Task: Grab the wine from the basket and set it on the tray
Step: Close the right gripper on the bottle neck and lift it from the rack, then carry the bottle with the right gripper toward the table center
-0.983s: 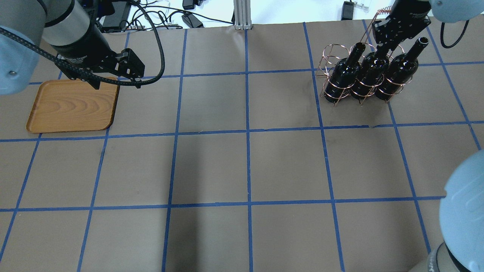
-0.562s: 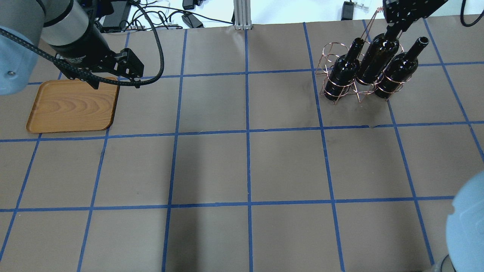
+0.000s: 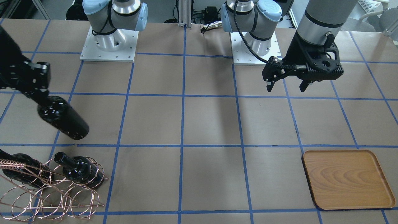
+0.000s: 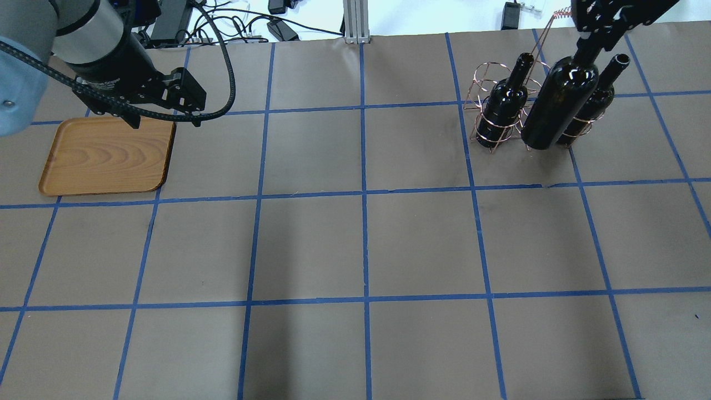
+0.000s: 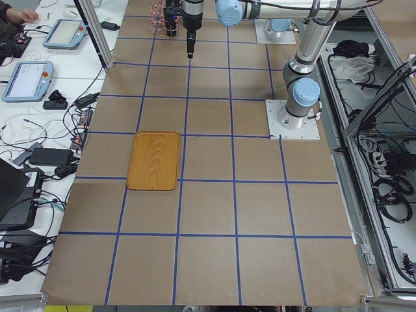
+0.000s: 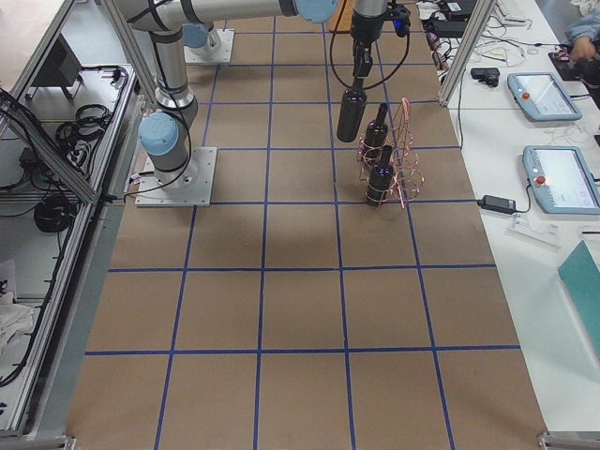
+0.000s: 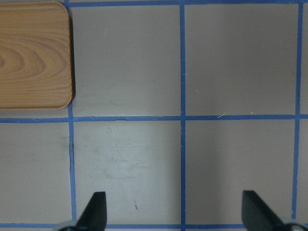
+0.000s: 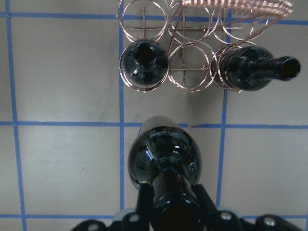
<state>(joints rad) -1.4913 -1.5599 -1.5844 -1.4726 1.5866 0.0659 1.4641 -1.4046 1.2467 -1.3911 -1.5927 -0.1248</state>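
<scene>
My right gripper (image 4: 590,43) is shut on the neck of a near-black wine bottle (image 4: 558,105) and holds it upright, lifted clear of the copper wire basket (image 4: 487,78). In the front view the bottle (image 3: 63,118) hangs above the table, beside the basket (image 3: 53,199). The right wrist view shows the bottle (image 8: 163,161) below the gripper (image 8: 171,209). Two more bottles (image 4: 502,105) (image 4: 614,66) stand in the basket. My left gripper (image 4: 165,119) is open and empty above the table, at the far right corner of the wooden tray (image 4: 105,155).
The tray (image 3: 346,179) has nothing on it. Brown paper with a blue tape grid covers the table. Cables and a metal post (image 4: 354,19) lie along the far edge. Both arm bases (image 3: 108,40) stand at the robot's side.
My right gripper has risen with the middle bottle, drawing it up out of the basket. My left arm has shifted slightly.
</scene>
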